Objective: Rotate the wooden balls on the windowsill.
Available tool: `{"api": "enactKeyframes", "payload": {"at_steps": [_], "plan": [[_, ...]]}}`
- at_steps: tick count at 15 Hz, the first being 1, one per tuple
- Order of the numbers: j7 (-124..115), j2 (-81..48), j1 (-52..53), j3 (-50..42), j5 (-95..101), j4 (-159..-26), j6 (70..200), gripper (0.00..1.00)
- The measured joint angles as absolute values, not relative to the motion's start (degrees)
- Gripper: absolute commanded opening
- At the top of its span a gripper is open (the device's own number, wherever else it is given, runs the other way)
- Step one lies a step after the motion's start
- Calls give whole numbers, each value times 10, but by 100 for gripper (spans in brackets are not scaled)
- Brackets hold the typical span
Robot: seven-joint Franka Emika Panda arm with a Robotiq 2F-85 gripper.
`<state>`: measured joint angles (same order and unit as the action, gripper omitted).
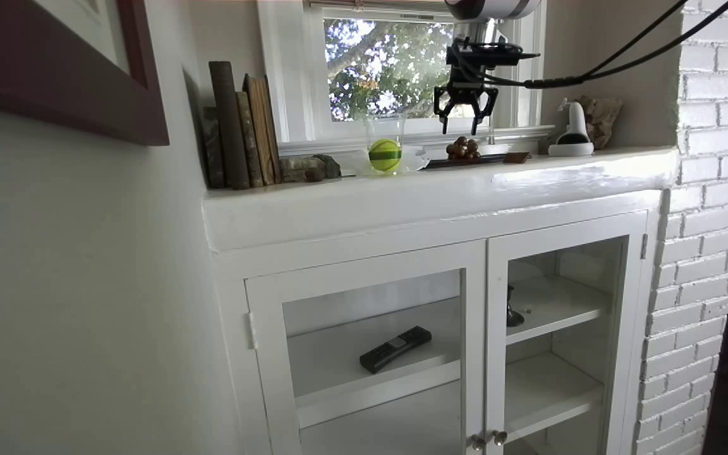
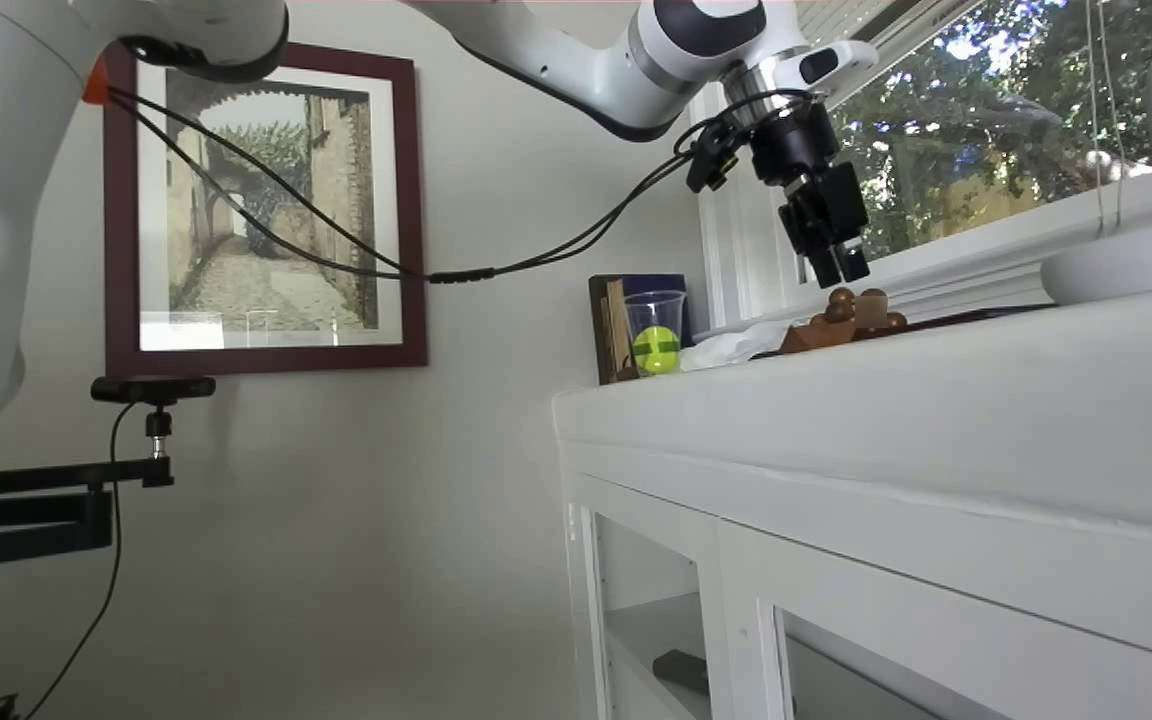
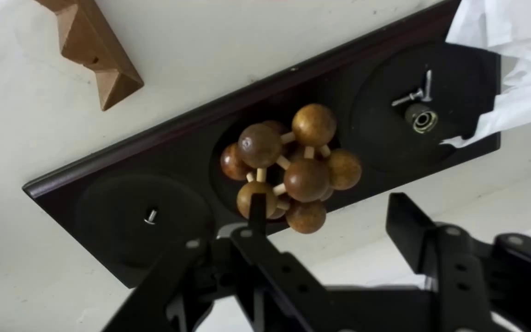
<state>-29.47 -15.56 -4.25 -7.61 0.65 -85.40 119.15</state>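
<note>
The wooden balls (image 3: 306,180) are a cluster of brown balls joined by short light pegs, on a dark rectangular board (image 3: 155,152) on the white windowsill (image 3: 191,50). The cluster also shows on the windowsill (image 1: 591,172) in both exterior views (image 1: 463,149) (image 2: 840,308). My gripper (image 3: 327,200) is open and empty, fingers pointing down. It hangs a little above the balls in both exterior views (image 1: 459,129) (image 2: 841,276). In the wrist view one fingertip overlaps the nearest ball, and the other is over white ledge. I see no grip on the balls.
A clear cup (image 1: 384,129) with a yellow-green ball (image 1: 385,155) and white crumpled plastic (image 3: 519,60) are beside the board. A jagged wooden piece (image 3: 92,50) lies near it. Old books (image 1: 237,126) and a white device (image 1: 572,133) stand on the ledge. The window (image 1: 395,69) is behind.
</note>
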Motion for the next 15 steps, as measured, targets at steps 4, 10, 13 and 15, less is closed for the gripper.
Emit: {"api": "enactKeyframes", "payload": {"at_steps": [4,10,13,15], "plan": [[-306,-163,-39,-77,12,-845,1188,65],[-332,-164,-33,-79,22,-841,1163,63],[-346,-164,-31,-80,32,-837,1158,60],[-353,-164,-31,-81,39,-837,1157,56]]}}
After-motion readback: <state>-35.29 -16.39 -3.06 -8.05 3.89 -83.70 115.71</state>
